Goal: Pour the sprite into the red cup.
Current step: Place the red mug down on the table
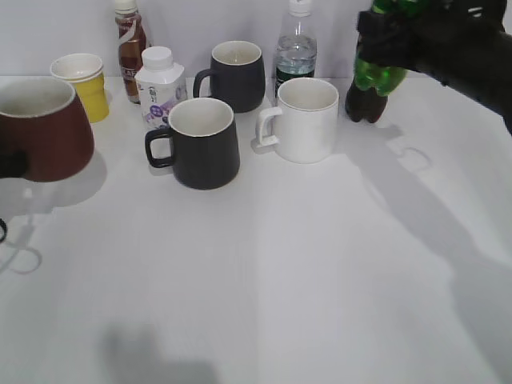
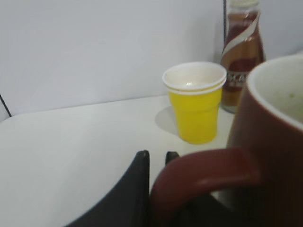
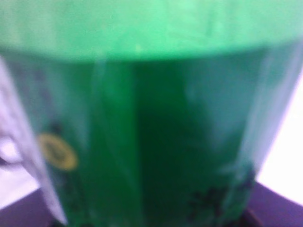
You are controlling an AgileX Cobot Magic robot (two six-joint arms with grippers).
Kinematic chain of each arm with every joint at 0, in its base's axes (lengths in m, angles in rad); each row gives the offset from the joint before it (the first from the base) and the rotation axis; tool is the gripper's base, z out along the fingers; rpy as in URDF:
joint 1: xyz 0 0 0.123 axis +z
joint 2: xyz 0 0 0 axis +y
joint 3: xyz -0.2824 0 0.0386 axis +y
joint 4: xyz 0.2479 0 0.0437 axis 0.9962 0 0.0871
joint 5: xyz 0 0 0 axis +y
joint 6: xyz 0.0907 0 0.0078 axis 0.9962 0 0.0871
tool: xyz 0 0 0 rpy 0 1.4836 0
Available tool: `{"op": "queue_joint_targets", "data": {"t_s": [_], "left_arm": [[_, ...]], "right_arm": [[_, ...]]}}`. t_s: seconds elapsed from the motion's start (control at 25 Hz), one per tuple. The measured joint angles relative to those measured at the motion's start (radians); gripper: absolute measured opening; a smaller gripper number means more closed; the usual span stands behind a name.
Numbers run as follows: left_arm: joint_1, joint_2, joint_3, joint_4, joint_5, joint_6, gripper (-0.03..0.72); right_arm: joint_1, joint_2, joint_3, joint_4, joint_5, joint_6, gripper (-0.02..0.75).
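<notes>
The red cup (image 1: 44, 132) is at the far left, dark red with a white inside. My left gripper (image 2: 157, 156) is shut on its loop handle (image 2: 203, 165), one finger on each side; in the exterior view only a dark bit of it shows at the left edge (image 1: 10, 164). The sprite (image 1: 378, 76) is a green bottle held up off the table at the back right. My right gripper (image 1: 392, 36) is clamped round it. In the right wrist view the green bottle (image 3: 151, 132) fills the frame and hides the jaws.
A yellow paper cup (image 1: 82, 84), a brown drink bottle (image 1: 130, 48) and a small white bottle (image 1: 160, 84) stand at the back left. Two black mugs (image 1: 200, 144) (image 1: 236, 76), a white mug (image 1: 304, 120), a water bottle (image 1: 296, 48) and a dark bottle (image 1: 362, 106) stand mid-back.
</notes>
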Motion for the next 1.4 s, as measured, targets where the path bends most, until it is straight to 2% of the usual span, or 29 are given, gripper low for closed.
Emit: {"op": "queue_joint_targets", "data": {"t_s": [0.16, 0.4, 0.88, 1.08, 1.2, 1.4], "left_arm": [[0.001, 0.125, -0.008, 0.003, -0.11, 0.0, 0.071], [0.001, 0.267, -0.078, 0.005, -0.115, 0.0, 0.071], [0.001, 0.418, -0.24, 0.019, -0.148, -0.009, 0.069], [0.002, 0.456, -0.253, 0.028, -0.174, -0.08, 0.069], [0.002, 0.456, -0.241, 0.036, -0.178, -0.098, 0.106], [0.002, 0.456, -0.202, 0.042, -0.205, -0.113, 0.26]], "right_arm": [[0.0, 0.031, 0.003, 0.141, 0.028, -0.06, 0.393], [0.0, 0.039, 0.041, 0.222, 0.051, -0.13, 0.393], [0.0, 0.117, 0.106, 0.255, -0.011, -0.168, 0.393], [0.0, 0.117, 0.113, 0.255, -0.032, -0.168, 0.393], [0.0, 0.117, 0.113, 0.255, -0.032, -0.169, 0.393], [0.0, 0.12, 0.113, 0.258, -0.038, -0.177, 0.393]]}}
